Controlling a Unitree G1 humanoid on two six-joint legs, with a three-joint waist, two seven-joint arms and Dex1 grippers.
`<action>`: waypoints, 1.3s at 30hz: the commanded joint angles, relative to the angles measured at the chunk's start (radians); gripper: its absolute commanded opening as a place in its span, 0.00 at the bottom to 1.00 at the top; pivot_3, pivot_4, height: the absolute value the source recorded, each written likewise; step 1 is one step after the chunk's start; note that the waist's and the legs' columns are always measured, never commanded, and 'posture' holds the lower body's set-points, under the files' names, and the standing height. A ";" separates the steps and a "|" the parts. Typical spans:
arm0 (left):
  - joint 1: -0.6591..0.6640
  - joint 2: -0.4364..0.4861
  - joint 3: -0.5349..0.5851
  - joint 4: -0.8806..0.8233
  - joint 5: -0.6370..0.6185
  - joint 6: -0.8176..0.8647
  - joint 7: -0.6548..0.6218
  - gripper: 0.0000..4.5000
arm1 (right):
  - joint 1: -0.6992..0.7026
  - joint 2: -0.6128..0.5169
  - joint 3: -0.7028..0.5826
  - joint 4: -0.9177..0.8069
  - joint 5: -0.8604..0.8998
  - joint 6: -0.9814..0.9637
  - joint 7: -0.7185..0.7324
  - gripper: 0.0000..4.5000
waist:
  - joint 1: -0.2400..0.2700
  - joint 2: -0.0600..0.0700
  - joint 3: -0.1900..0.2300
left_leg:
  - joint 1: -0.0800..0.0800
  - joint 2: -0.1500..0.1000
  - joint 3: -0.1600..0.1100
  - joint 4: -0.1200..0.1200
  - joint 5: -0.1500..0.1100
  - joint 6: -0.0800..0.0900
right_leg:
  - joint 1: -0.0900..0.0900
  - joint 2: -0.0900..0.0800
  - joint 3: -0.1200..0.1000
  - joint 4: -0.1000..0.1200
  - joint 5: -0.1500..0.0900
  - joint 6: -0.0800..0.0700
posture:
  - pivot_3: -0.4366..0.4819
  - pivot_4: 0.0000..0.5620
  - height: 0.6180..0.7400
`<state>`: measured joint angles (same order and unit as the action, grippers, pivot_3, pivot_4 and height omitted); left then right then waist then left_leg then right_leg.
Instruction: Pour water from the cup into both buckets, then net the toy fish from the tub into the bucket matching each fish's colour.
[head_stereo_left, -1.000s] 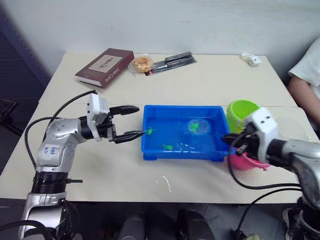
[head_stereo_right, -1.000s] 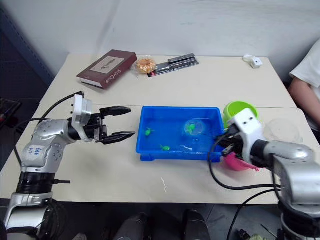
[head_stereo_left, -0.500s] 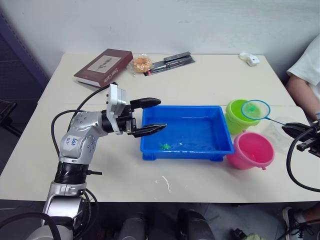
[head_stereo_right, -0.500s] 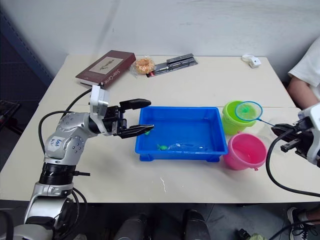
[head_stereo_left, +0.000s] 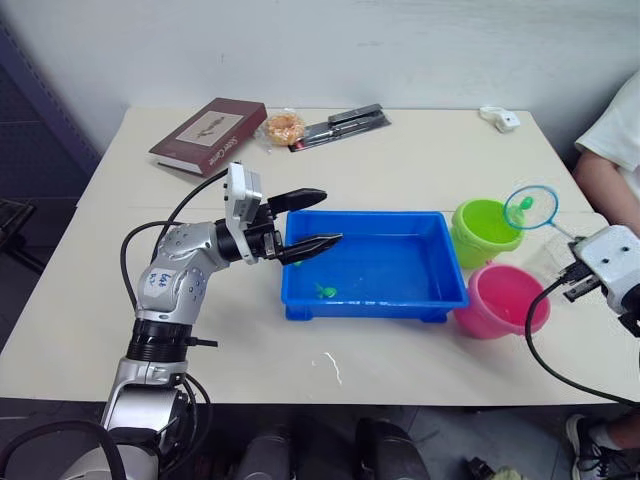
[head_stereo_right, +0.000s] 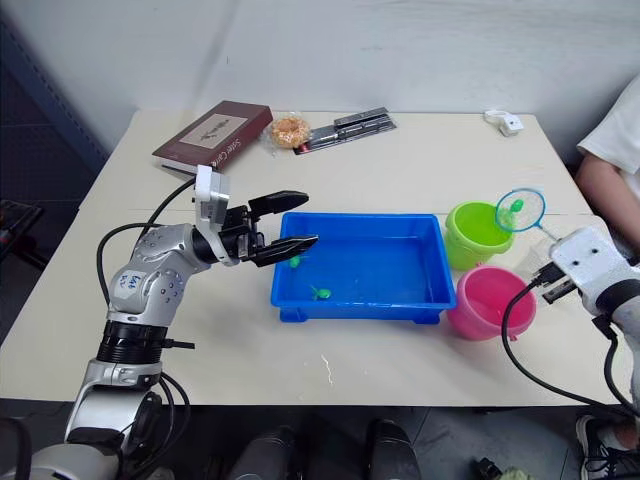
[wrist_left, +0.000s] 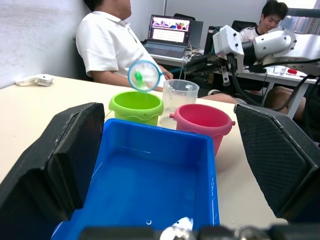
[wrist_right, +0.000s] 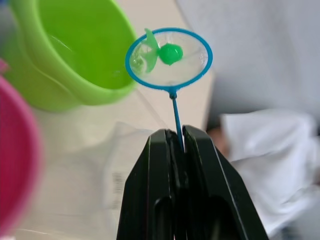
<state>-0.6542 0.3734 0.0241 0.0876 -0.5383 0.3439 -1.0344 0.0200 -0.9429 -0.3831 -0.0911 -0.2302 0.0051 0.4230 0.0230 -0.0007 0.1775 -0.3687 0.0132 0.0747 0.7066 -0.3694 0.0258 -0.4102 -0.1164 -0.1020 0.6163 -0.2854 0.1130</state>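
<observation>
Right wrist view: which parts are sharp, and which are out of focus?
In the right wrist view the net and its green fish are sharp, as are the right gripper's jaws shut on the stick; the green bucket, the pink bucket and the background behind are soft and blurred.

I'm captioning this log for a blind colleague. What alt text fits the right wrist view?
The right gripper, its jaws shut on the thin handle, holds up the net with a green toy fish lying in its mesh. The lime green bucket sits beside the hoop, the pink bucket at the view's edge.
</observation>
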 joint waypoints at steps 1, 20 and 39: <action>-0.005 0.000 -0.002 -0.025 0.003 -0.016 -0.001 0.99 | 0.018 -0.066 0.037 0.061 -0.157 -0.175 -0.113 0.00 | 0.000 0.000 0.000 | 0.000 0.000 0.000 0.000 0.000 0.000 | 0.000 0.000 0.000 0.000 0.000 0.000 | 0.48 0.27 1.00; -0.013 -0.037 -0.002 -0.001 0.016 -0.047 0.006 0.99 | 0.035 -0.155 0.098 0.128 -0.450 -0.316 -0.323 0.00 | 0.000 0.000 0.000 | 0.000 0.001 0.000 0.000 0.000 0.000 | 0.000 0.000 0.000 -0.001 0.000 0.000 | 0.48 0.27 1.00; -0.002 -0.020 -0.001 -0.001 0.022 -0.049 -0.011 0.99 | 0.057 -0.118 0.016 0.085 -0.352 -0.302 -0.309 0.00 | 0.000 0.000 0.000 | 0.000 0.001 0.000 0.000 0.000 0.000 | 0.001 0.000 0.000 -0.001 0.000 0.000 | 0.48 0.27 1.00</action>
<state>-0.6540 0.3364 0.0154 0.0991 -0.5162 0.3133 -1.0394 0.1126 -1.0719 -0.2850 0.0119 -0.6503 -0.3246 0.1176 0.0227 -0.0007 0.1775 -0.3690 0.0143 0.0744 0.7066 -0.3692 0.0254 -0.4095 -0.1161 -0.1024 0.6149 -0.2853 0.1130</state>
